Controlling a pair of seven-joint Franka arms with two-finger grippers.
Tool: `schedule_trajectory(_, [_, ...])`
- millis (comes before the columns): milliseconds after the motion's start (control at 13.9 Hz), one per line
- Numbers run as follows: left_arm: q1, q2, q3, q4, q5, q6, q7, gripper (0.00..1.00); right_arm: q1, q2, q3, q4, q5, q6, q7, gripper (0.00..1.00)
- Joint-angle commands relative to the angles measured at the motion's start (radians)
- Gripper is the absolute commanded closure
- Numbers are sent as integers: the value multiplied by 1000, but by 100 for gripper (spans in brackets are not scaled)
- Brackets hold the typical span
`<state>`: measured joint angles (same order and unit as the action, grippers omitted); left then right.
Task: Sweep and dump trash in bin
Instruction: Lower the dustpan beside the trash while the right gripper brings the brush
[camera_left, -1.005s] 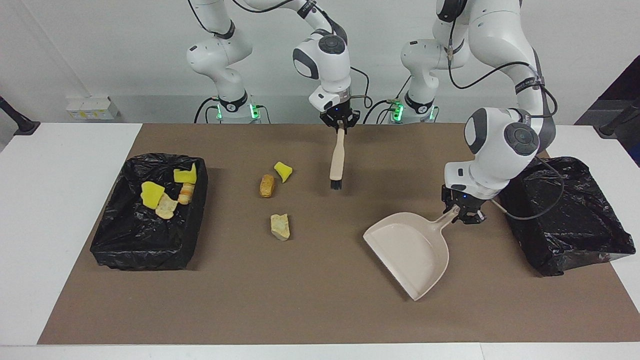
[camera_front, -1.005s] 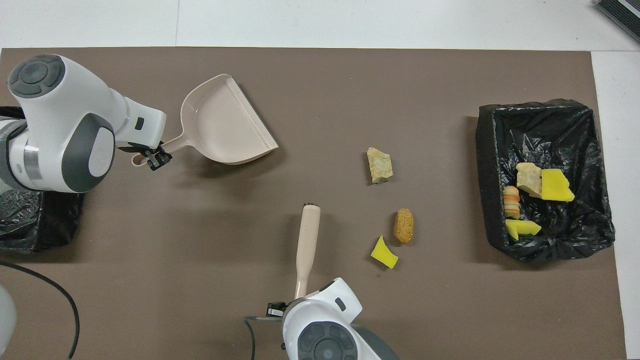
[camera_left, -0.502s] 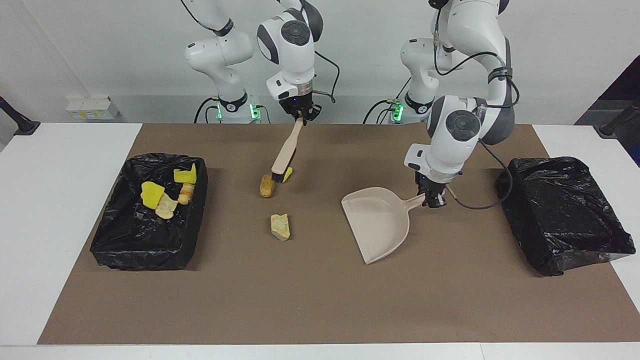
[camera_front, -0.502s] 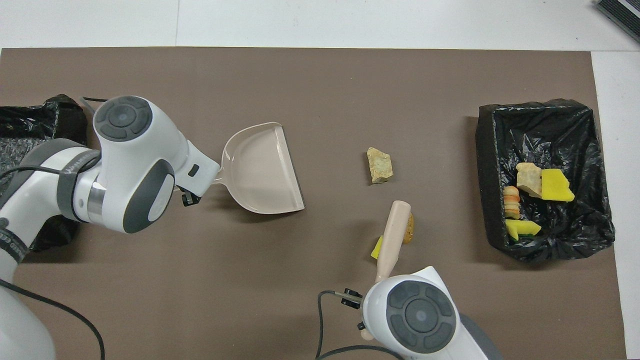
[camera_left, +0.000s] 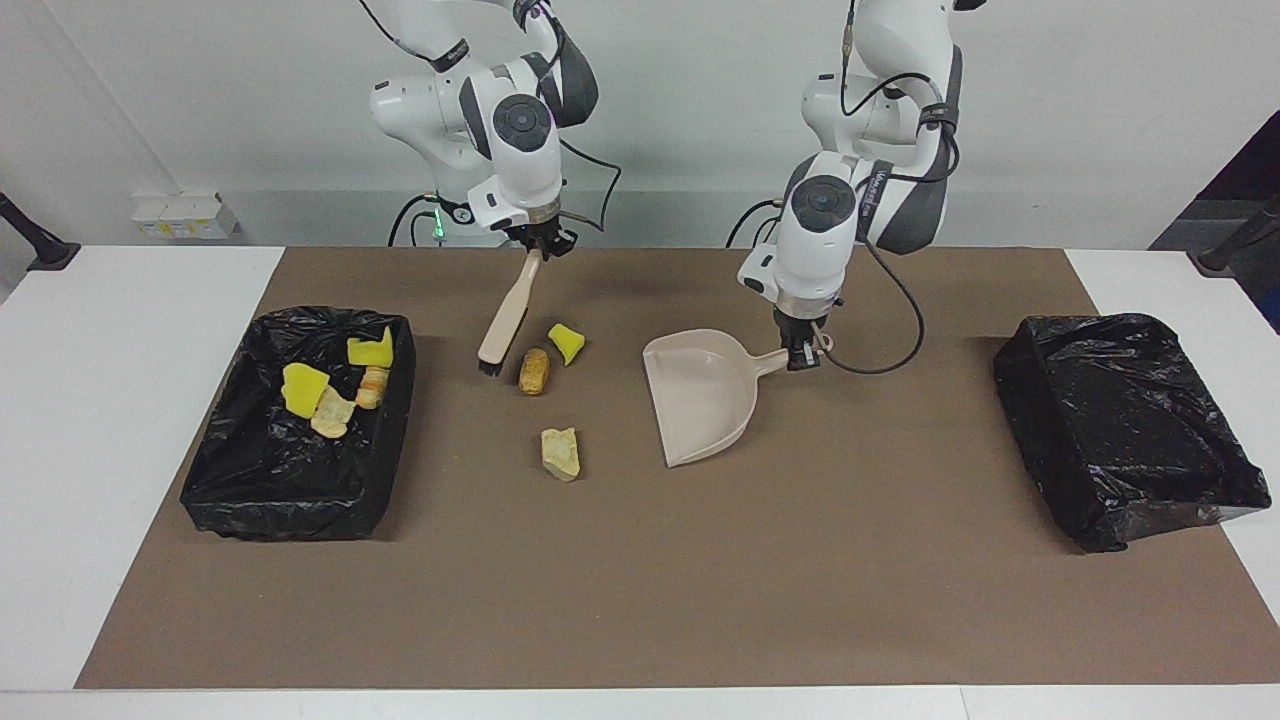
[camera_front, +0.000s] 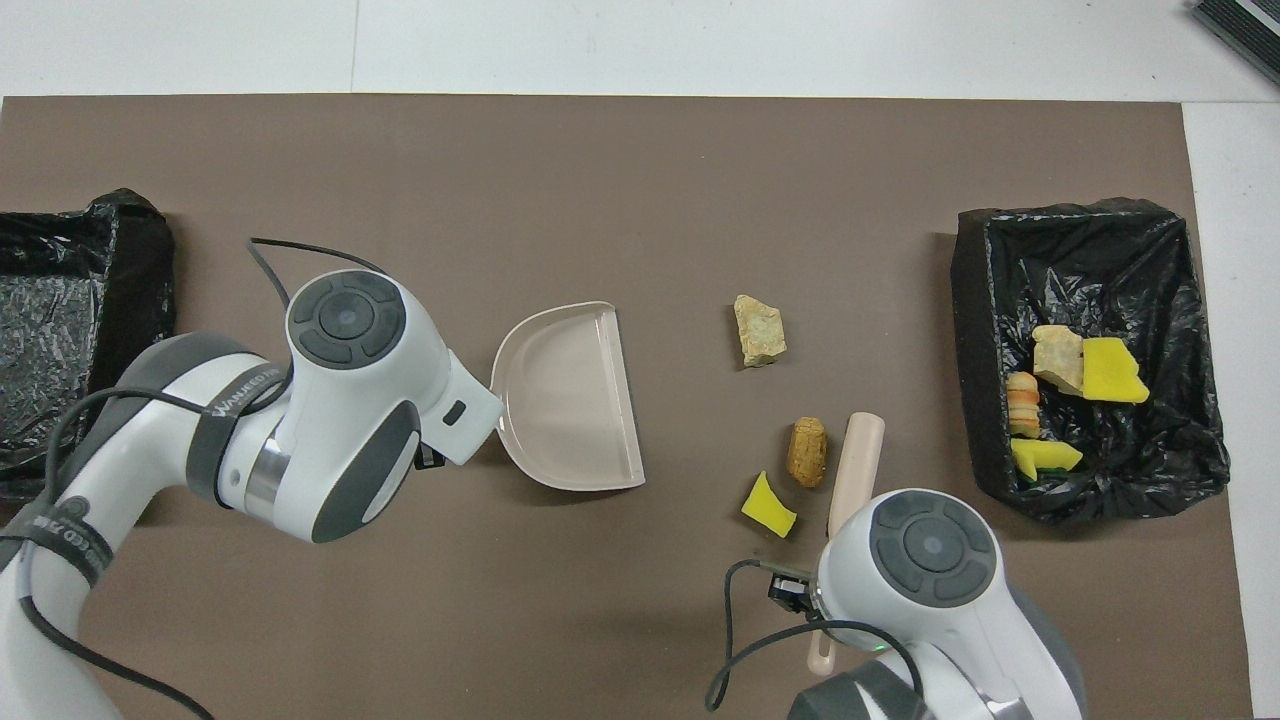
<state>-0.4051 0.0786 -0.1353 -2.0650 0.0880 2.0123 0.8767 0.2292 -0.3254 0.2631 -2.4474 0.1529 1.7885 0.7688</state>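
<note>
Seven pieces of trash were counted. Four lay inside the bin (camera_left: 290, 420) at the right arm's end of the table: two yellow chunks, one tan piece and one striped orange piece (camera_left: 372, 386). Three were on the brown mat (camera_left: 640, 600) and, judged from this, still to be swept: a yellow chunk (camera_left: 566, 342), an orange-brown lump (camera_left: 534, 370) just beside it, and a tan rocky piece (camera_left: 561, 453) farther from the robots than both.

The right gripper (camera_left: 538, 246) was clamped on the handle of one hand brush (camera_left: 505, 325), its bristles down close beside the orange-brown lump, on the side toward the filled bin. The left gripper (camera_left: 801, 352) was clamped on the handle of one dustpan (camera_left: 700, 395), its mouth facing the loose pieces but apart from them.

A second bin (camera_left: 1125, 425), at the left arm's end, showed no trash. Two bins were counted in all.

The task appeared roughly half complete: four pieces binned, three pending.
</note>
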Motion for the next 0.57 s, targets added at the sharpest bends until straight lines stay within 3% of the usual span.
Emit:
schedule_trajectory(0, [-87, -65, 14, -99, 21, 29, -105, 100, 1, -95, 19, -85, 14, -1, 27, 100])
schedule_trajectory(287, [-135, -74, 11, -119, 21, 31, -177, 100, 131, -31, 21, -113, 117, 130, 136, 100])
schedule_trajectory(502, [-135, -74, 11, -121, 21, 31, -183, 100, 153, 44, 21, -101, 154, 256, 138, 100])
